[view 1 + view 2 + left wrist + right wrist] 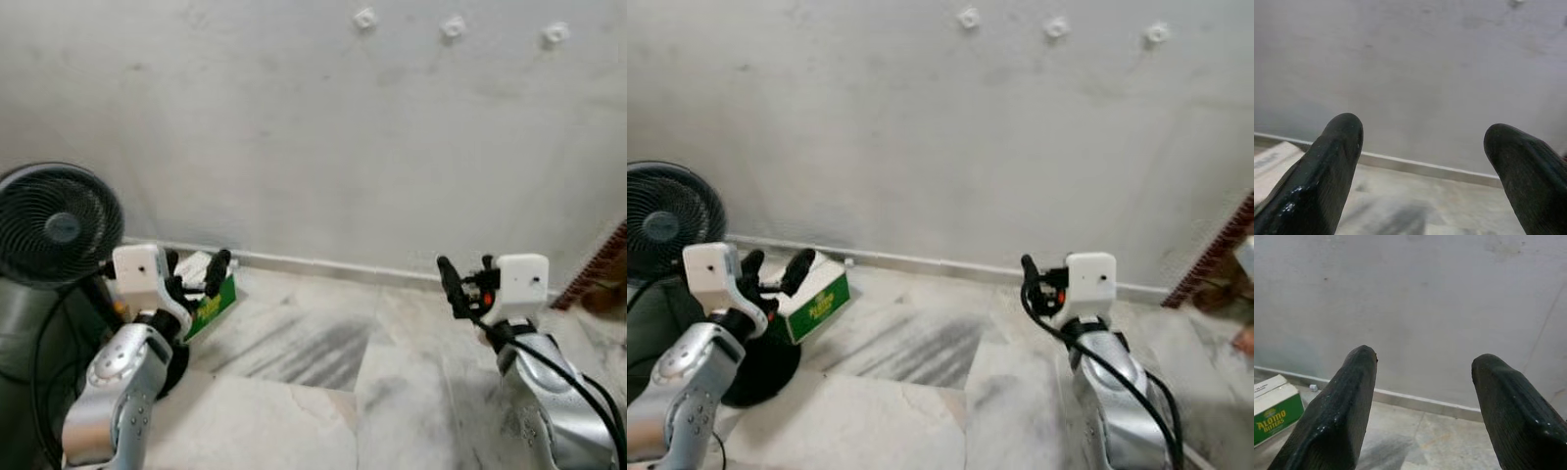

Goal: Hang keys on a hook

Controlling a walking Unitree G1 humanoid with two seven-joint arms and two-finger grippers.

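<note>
Mostly the frame is a pale wall [294, 127], with three small white hooks [453, 26] in a row at the upper right; no keys hang on them. Below, a marble floor [313, 392] meets a skirting strip. At the left edge stands a black fan [54, 225], and just right of it a green and white box [818, 299] lies on the floor. At the lower left, the left gripper [196, 274] is raised in front of the box, jaws apart and empty. At the lower right, the right gripper [1031, 284] points towards the wall, jaws likewise spread, holding nothing.
</note>
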